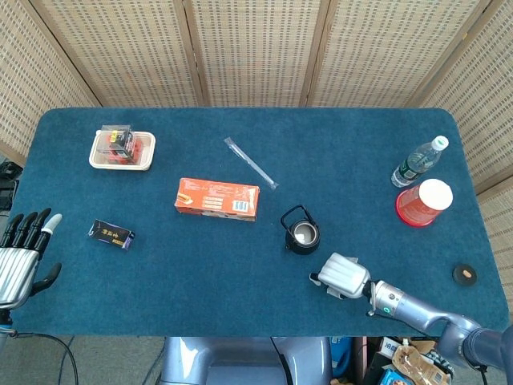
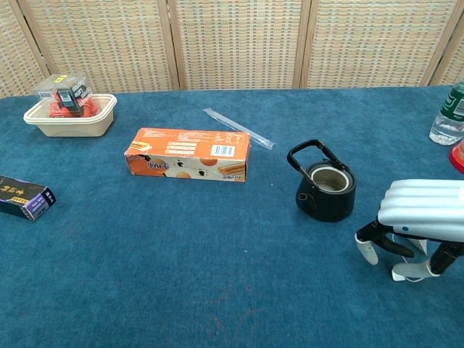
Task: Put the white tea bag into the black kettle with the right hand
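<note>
Now, far to the left of your working hand, your left hand [image 1: 20, 255] sits off the table's [image 1: 240, 265] near-left edge, fingers straight and apart, holding nothing. Next, well left of the right hand, lie a small dark box [image 2: 25, 197] and, farther back, a beige tray [image 2: 69, 119] of packaged items. Closer in, an orange carton [image 2: 189, 154] lies flat, with a clear plastic sleeve [image 2: 238, 128] behind it. The black kettle [image 2: 325, 191] stands upright and lidless, just left of and behind your right hand [image 2: 417, 221]. That hand hovers palm-down by the near edge, fingers curled downward; the white tea bag [image 2: 408, 270] lies on the cloth right under its fingertips, and you cannot tell whether they pinch it. Far behind and right of the hand stand a water bottle [image 1: 418, 161] and red cup [image 1: 424, 202], with a small dark disc [image 1: 463, 274] to its right.
</note>
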Controlling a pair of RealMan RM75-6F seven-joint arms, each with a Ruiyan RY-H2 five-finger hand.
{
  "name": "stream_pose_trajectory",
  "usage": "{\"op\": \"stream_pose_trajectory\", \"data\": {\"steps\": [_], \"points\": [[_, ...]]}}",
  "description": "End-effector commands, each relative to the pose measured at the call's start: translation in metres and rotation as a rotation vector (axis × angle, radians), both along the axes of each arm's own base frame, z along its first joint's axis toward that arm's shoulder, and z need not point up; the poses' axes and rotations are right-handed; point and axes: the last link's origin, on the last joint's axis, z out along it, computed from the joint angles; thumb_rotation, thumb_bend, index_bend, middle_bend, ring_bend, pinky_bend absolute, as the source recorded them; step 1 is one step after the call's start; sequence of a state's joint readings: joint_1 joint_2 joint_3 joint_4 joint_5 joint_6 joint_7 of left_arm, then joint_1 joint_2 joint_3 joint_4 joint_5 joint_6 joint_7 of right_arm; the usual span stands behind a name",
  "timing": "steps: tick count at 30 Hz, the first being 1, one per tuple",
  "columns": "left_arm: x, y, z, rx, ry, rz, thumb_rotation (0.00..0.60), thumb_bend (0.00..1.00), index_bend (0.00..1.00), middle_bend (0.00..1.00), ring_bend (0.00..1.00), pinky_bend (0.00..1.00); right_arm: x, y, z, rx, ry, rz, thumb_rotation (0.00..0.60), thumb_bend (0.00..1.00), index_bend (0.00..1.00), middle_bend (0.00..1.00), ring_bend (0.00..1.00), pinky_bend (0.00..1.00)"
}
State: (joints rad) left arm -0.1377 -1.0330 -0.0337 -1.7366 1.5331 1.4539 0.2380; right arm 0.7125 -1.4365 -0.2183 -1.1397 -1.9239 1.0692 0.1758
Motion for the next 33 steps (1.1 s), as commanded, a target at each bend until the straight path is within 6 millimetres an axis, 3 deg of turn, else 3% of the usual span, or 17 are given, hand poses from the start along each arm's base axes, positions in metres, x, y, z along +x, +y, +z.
{"op": "stream_pose_trajectory", "data": {"steps": [1, 33], "points": [[0.000, 0.000, 0.000, 0.000, 0.000, 0.000, 0.600, 0.37, 0.02, 0.00, 0.00, 0.00, -0.002, 0.001, 0.000, 0.000, 0.002, -0.003, 0.600, 0.53, 0.51, 0.77, 0.80, 0.88], [0.004, -0.002, -0.002, -0.003, 0.004, -0.003, 0.600, 0.37, 0.02, 0.00, 0.00, 0.00, -0.017, 0.003, -0.003, -0.005, 0.012, -0.022, 0.600, 0.55, 0.53, 0.77, 0.80, 0.88]]}}
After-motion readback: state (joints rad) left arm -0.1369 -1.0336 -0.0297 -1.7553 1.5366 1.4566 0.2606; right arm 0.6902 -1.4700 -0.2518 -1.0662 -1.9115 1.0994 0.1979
